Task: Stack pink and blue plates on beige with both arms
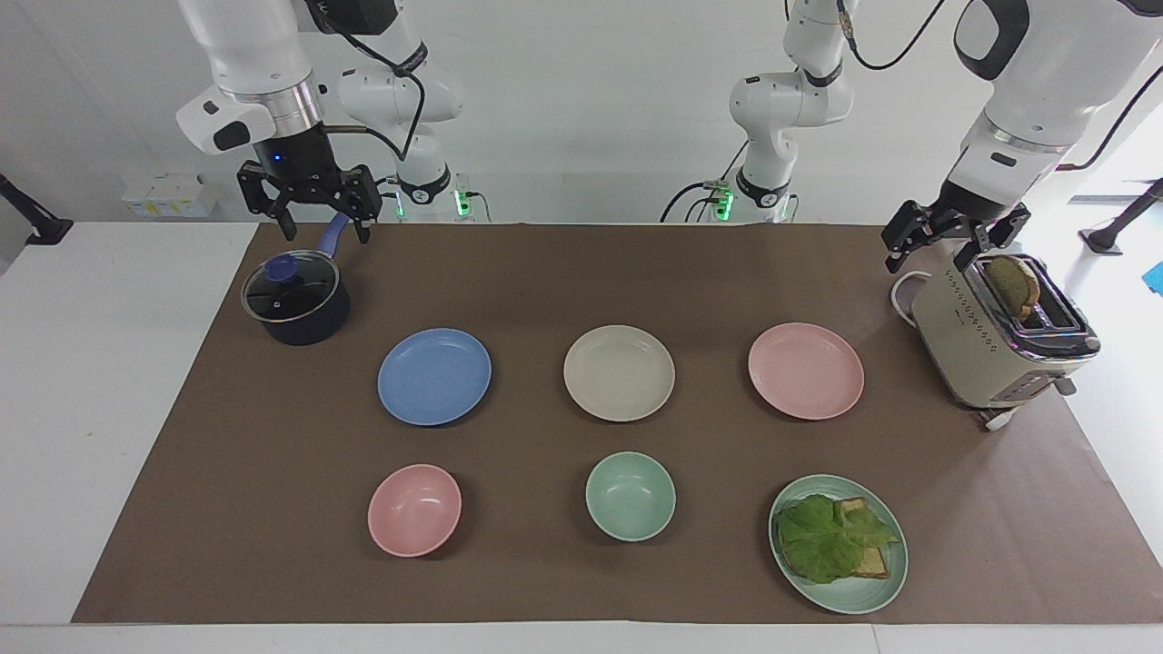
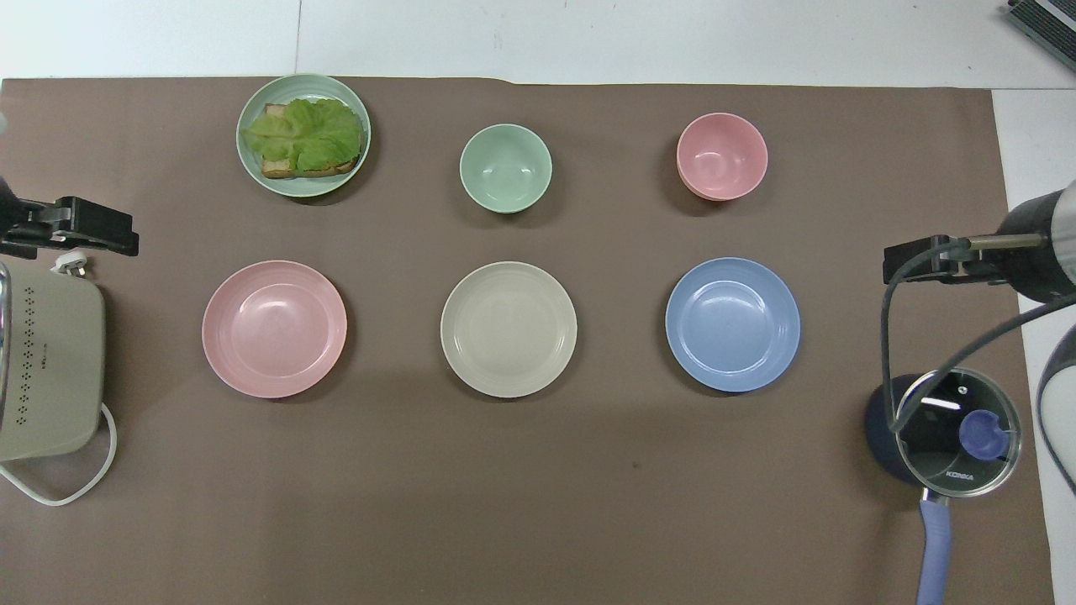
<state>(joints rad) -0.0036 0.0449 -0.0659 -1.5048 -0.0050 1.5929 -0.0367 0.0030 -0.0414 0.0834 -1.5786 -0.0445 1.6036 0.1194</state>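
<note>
Table cover (image 1: 581, 272): brown sheet over a white table, everything below sits on it.
Left arm (image 1: 1027, 100): white, comes down at its own end of the table.
Right arm (image 1: 254, 64): white, comes down at the other end.
Toaster (image 1: 995, 341): cream, boxy, at the left arm's end; a slice of bread stands in its slot, white cord trails beside it.
Saucepan (image 1: 295, 300): dark, glass lid on, blue knob and blue handle, at the right arm's end.
Left gripper (image 1: 954, 241): up in the air near the toaster's end away from the robots; jaws spread wide, nothing in them.
Right gripper (image 1: 309, 204): up in the air farther from the robots than the saucepan; jaws spread wide, nothing in them.
Green plate (image 1: 849, 595): farthest row, left arm's end; carries toast under a lettuce leaf.
Beige plate (image 1: 619, 372): mid-table, bare, between the other two plates, apart from both.
Pink plate (image 1: 806, 370): same row, toward the left arm's end, near the toaster, bare.
Blue plate (image 1: 434, 375): same row, toward the right arm's end, near the saucepan, bare.
Pink bowl (image 1: 414, 509): farther from the robots than the blue plate.
Green bowl (image 1: 630, 496): farther from the robots than the beige plate.
</note>
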